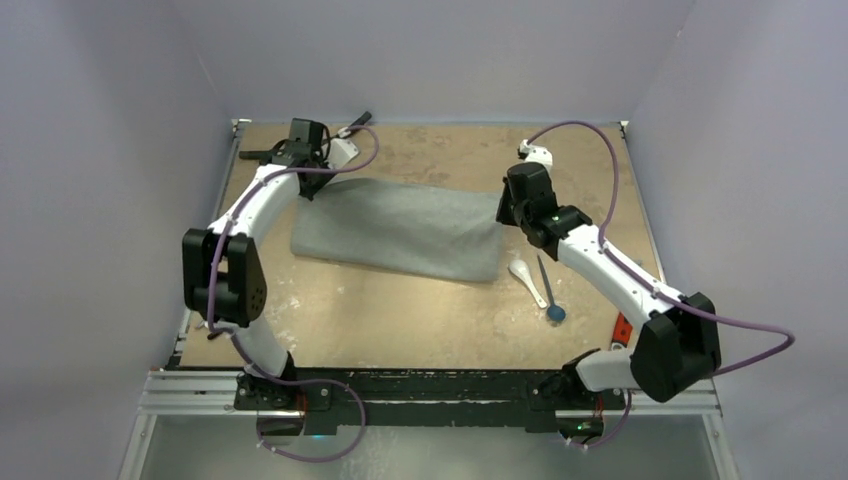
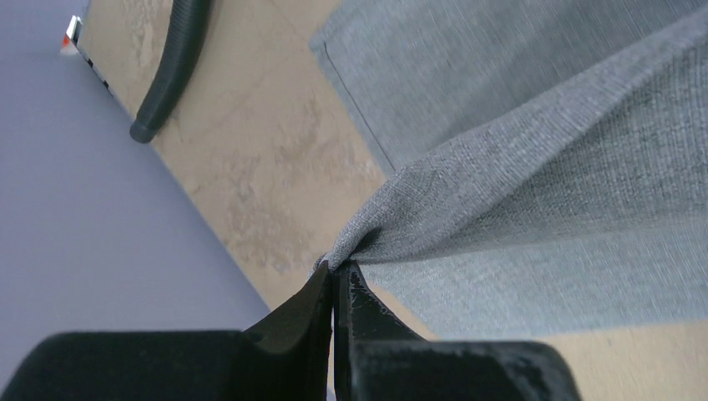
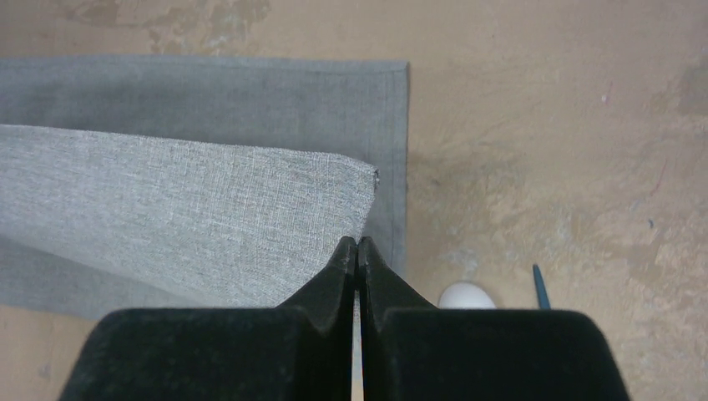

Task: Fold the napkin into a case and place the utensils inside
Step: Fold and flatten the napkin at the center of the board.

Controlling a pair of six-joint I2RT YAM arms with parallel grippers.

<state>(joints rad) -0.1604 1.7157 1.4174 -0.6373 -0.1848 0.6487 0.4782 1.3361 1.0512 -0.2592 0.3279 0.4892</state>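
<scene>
Two pinches (10, 2 o'clock): left gripper (image 2: 336, 266), right gripper (image 3: 358, 242) hold thin grey cloth napkin (image 1: 400, 232); we'd move evenly, taut.

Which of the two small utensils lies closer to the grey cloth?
The white spoon: it lies just off the napkin's right end; the thin dark stick with the round blue end lies beyond it, farther right.

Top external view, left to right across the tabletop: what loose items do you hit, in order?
large grey cloth napkin → small white spoon → thin dark stick utensil with round blue end
</scene>
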